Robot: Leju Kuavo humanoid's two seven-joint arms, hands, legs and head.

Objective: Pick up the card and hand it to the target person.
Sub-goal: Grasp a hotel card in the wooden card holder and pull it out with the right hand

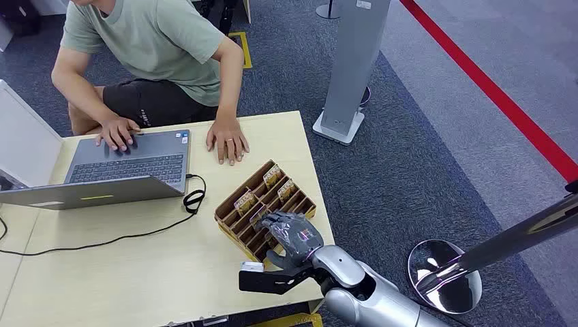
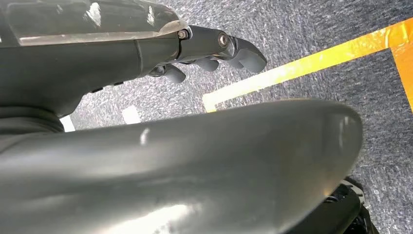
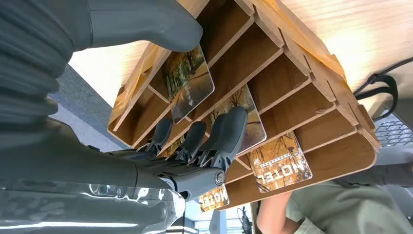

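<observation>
Right hand (image 1: 294, 235) hovering over card rack (image 1: 235, 219), lower centre of frame, fingers spread, gripping nothing.
Target card (image 3: 187, 83) standing in its slot, lying between thumb and fingers (image 3: 228, 131); left hand (image 2: 214, 48) hanging over floor, holding nothing.
</observation>
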